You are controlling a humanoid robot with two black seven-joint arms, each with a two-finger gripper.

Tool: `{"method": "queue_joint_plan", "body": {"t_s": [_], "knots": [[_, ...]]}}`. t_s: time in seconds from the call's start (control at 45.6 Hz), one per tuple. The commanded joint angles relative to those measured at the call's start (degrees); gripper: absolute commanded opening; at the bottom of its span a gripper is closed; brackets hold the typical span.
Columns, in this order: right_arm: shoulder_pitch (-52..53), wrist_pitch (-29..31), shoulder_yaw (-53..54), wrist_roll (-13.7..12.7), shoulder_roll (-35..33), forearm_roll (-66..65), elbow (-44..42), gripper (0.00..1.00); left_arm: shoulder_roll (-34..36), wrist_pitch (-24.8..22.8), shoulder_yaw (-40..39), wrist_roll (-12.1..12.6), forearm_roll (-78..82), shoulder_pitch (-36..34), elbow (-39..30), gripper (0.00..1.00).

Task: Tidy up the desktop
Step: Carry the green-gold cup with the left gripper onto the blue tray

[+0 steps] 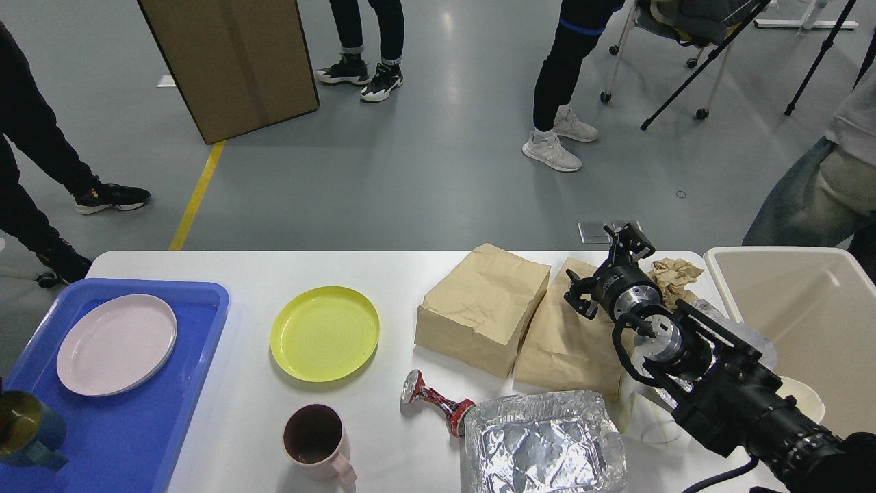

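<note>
The white desktop [383,274] holds a yellow plate [324,333], a pink mug [316,439], a crushed red can [434,400], a foil tray [544,444], two brown paper bags [484,308] [564,339] and crumpled paper [674,275]. A blue tray [130,424] at the left holds a pink plate [116,344] and a blue-grey mug [27,430] at the view's left edge. My right gripper [631,241] hovers open and empty above the desktop's far edge, between the right bag and the crumpled paper. My left gripper is out of view.
A beige bin [794,308] stands at the desktop's right end, with a white cup [804,398] beside my right arm. People's legs [558,82], a large cardboard box [233,61] and tripods [691,68] are on the floor beyond the desktop.
</note>
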Motion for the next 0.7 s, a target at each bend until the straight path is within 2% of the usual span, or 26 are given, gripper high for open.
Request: {"method": "queue_joint_plan", "body": {"t_s": [0.0,0.526,0.614,0.679], "knots": [[0.0,0.0,0.0,0.0,0.0,0.0,0.0,1.0,-0.1,0.0,-0.1,0.0,-0.1,1.4,0.0,0.02],[0.0,0.0,0.0,0.0,0.0,0.0,0.0,1.0,-1.0,0.0,-2.0,0.0,-0.2,3.6,2.7,0.19],[0.0,0.0,-0.1,0.0,0.0,0.0,0.0,1.0,-1.4,0.0,-2.1,0.1,-0.1,3.8,2.9,0.28],[0.0,0.0,-0.1,0.0,0.0,0.0,0.0,1.0,-1.7,0.0,-2.0,0.2,-0.1,3.7,3.0,0.39]]}}
